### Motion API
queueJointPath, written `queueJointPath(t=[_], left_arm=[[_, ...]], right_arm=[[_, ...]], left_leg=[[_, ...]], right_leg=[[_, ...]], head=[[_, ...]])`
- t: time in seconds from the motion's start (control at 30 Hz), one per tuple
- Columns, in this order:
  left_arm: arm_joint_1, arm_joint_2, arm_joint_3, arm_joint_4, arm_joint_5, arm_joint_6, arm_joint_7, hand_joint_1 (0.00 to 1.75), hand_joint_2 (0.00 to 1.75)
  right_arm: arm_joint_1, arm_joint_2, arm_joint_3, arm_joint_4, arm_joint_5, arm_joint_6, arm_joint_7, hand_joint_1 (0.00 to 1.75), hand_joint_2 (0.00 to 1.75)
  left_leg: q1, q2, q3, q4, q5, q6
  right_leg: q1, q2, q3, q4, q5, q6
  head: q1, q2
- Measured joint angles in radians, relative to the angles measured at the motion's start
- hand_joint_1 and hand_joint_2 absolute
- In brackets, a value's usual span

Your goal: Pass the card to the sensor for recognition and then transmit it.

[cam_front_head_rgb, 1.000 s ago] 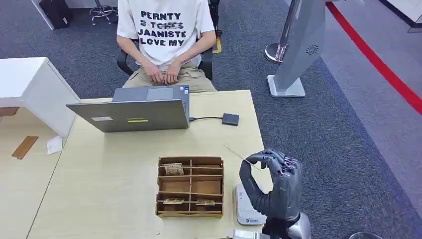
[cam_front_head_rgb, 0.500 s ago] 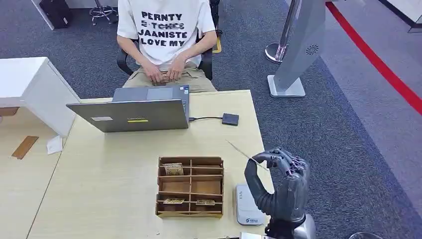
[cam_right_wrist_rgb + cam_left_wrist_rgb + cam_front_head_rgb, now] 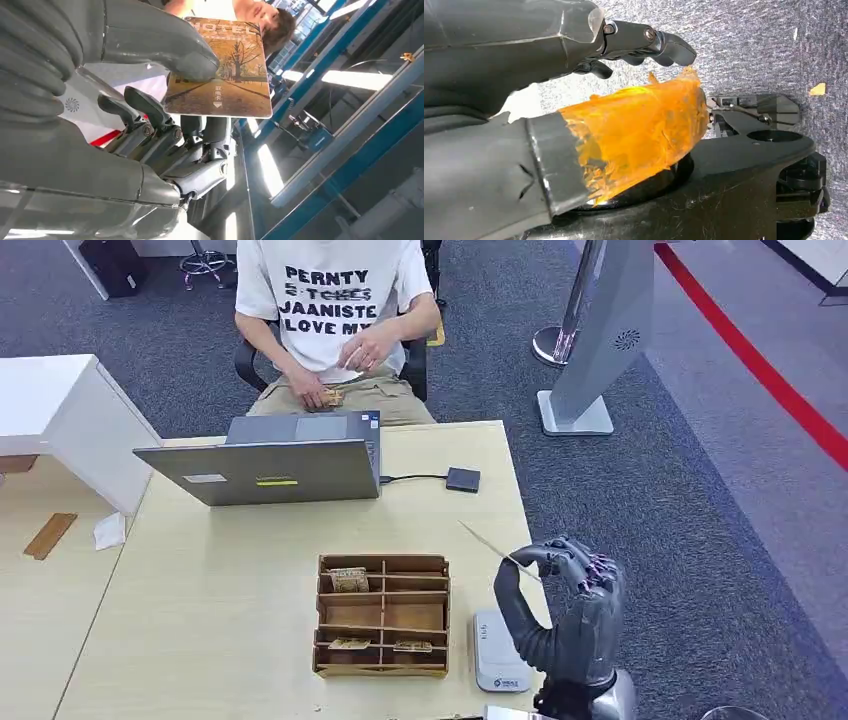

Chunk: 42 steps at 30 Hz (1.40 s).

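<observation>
My right hand (image 3: 565,615) is up above the table's right edge, palm turned toward the person, thumb and fingers pinching the hotel key card (image 3: 497,549) by one end. From the head view the card shows as a thin edge slanting up and away to the left. In the right wrist view I can read it better: the thumb (image 3: 192,60) presses on the card's (image 3: 225,65) printed face, a tree-lined avenue in warm tones with lettering across one end, and the darker fingers (image 3: 150,112) back it from the other side.

Directly below the hand, flat on the pale wooden table (image 3: 230,570), sits the white card reader (image 3: 495,650), just right of the wooden compartment organizer (image 3: 383,615). A few cards lie in the organizer's slots, one in the far-left cell and two in the near row.

Farther out, an open grey laptop (image 3: 265,465) faces the seated person (image 3: 335,310), with a cable running to a small dark box (image 3: 462,479) beside it. The person has one hand lifted off the lap and the other resting low, holding something small and brownish.

My left hand (image 3: 574,60) hangs over grey carpet, thumb wrapped in orange tape (image 3: 639,130), fingers lightly curled, nothing in them as far as I can tell.
</observation>
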<state>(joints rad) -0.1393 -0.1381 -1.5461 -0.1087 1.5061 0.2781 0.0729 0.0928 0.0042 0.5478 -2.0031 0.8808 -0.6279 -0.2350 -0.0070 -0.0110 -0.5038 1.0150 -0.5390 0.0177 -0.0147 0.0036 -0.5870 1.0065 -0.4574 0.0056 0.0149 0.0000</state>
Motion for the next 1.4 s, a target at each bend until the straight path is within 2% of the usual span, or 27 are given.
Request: queueJointPath(t=[0.33,0.4,0.5,0.53,0.67,0.83,1.1,1.4], left_arm=[[0.0,0.0,0.0,0.0,-0.055,-0.006,0.015,0.0,0.0],[-0.002,0.0,0.0,0.0,-0.1,-0.014,0.029,0.0,0.0],[-0.024,0.001,0.0,0.0,-0.215,-0.034,0.083,0.0,0.0],[-0.036,0.0,0.0,0.0,-0.231,-0.037,0.094,0.0,0.0],[-0.058,0.001,0.0,0.0,-0.251,-0.039,0.11,0.0,0.0],[-0.058,0.001,0.0,0.0,-0.254,-0.039,0.111,0.0,0.0],[-0.067,0.002,0.0,0.0,-0.285,-0.049,0.127,0.0,0.0],[-0.076,0.002,0.0,0.0,-0.293,-0.054,0.129,0.0,0.0]], right_arm=[[-0.042,0.002,-0.002,0.012,0.045,0.017,0.005,1.75,1.75],[-0.102,0.002,-0.002,0.044,0.086,0.069,0.044,1.75,1.75],[-0.332,0.009,0.011,0.204,0.227,0.242,0.144,1.75,1.75],[-0.397,0.018,0.013,0.261,0.24,0.252,0.152,1.75,1.75],[-0.568,0.044,0.02,0.429,0.259,0.258,0.168,1.75,1.75],[-0.615,0.05,0.031,0.489,0.277,0.258,0.179,1.75,1.75],[-0.752,0.052,0.098,0.644,0.43,0.293,0.225,1.75,1.75],[-0.844,0.074,0.146,0.785,0.471,0.304,0.238,1.75,1.75]], left_leg=[[0.001,0.0,-0.001,0.0,0.0,0.0],[0.001,0.001,-0.001,0.0,0.0,0.0],[0.001,0.01,0.0,0.0,0.003,0.0],[0.001,0.009,-0.001,0.0,0.005,0.001],[0.0,0.002,-0.002,0.0,0.008,0.0],[0.0,0.001,-0.004,0.0,0.007,-0.001],[0.0,0.002,-0.007,0.0,0.007,-0.001],[0.0,0.001,-0.007,0.0,0.007,-0.001]], right_leg=[[0.0,0.0,0.0,0.0,0.0,0.0],[0.0,0.001,0.0,0.001,0.001,0.0],[0.0,0.008,-0.002,0.001,0.007,-0.002],[0.0,0.007,-0.002,0.0,0.007,-0.002],[0.0,0.001,-0.002,0.0,0.008,-0.001],[0.0,0.001,-0.004,0.001,0.008,-0.001],[0.0,0.002,-0.007,0.001,0.008,-0.002],[0.0,0.002,-0.007,0.001,0.008,-0.001]], head=[[0.0,0.0],[0.0,0.0],[-0.001,0.0],[0.0,0.0],[-0.001,0.0],[0.0,0.0],[0.0,0.0],[0.0,0.0]])
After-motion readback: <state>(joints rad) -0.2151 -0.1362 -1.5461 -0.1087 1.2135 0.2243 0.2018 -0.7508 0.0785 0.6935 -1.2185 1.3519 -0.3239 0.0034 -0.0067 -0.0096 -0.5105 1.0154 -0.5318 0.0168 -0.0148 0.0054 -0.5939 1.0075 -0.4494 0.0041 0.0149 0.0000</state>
